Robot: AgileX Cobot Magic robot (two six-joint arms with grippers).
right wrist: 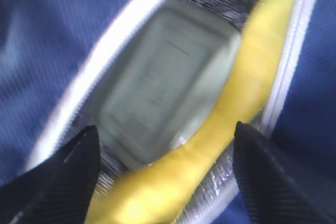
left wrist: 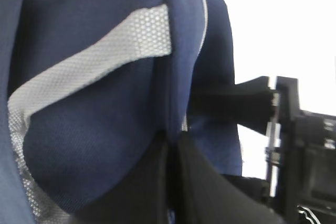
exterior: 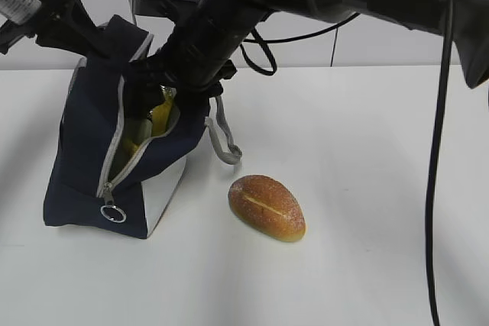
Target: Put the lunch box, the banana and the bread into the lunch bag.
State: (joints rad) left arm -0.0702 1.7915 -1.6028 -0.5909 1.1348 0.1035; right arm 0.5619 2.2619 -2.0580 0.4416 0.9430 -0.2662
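The lunch bag stood on the white table, its grey zipper undone and its mouth gaping toward the camera, ring pull hanging at the low end. Inside, I could see the lunch box with its pale green lid lying beside the banana, the two touching along one long side, against the bag's silvery lining. In the exterior view only a strip of yellow showed through the opening. My right gripper hung directly over that opening, its two dark fingers spread wide on either side of the banana and clear of it, holding nothing. My left gripper was pressed together on the navy fabric at the bag's top edge, next to a grey strap handle, keeping that side lifted. The bread lay on the table to the right of the bag, well apart from it, slash side up, untouched by either arm. A second grey handle drooped from the bag's right side toward the roll.
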